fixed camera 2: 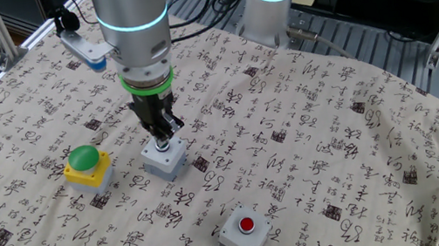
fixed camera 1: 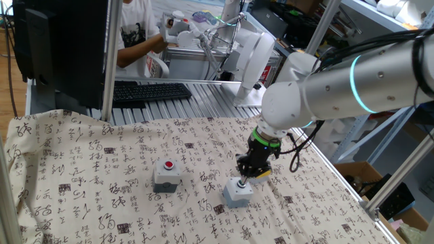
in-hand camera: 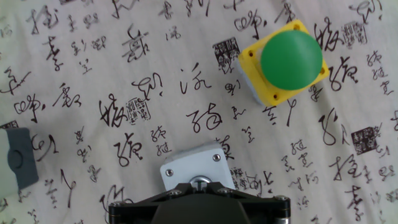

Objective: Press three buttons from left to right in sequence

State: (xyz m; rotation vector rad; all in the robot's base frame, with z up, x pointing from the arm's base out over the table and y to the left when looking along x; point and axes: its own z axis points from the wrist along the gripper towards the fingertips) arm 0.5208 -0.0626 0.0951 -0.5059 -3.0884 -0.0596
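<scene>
Three button boxes stand on the patterned cloth. The grey box with the red button [fixed camera 1: 167, 175] is apart from the arm; it also shows in the other fixed view [fixed camera 2: 246, 232], and its edge shows in the hand view [in-hand camera: 15, 165]. My gripper [fixed camera 1: 243, 179] stands upright on top of the middle grey box [fixed camera 1: 236, 196], fingertips together on its button, which they hide. The other fixed view shows the gripper [fixed camera 2: 161, 139] on that box [fixed camera 2: 164, 162]. In the hand view the gripper [in-hand camera: 199, 183] touches the button's metal ring. The yellow box with the green domed cap [fixed camera 2: 88, 166] [in-hand camera: 283, 62] stands beside it, untouched.
The printed cloth [fixed camera 1: 95, 196] covers the table. A keyboard [fixed camera 1: 149, 91] and a monitor stand at the back, with a person behind them. An aluminium frame post [fixed camera 1: 108, 61] rises at the back left. The table's edge rail [fixed camera 1: 352, 193] runs along the right.
</scene>
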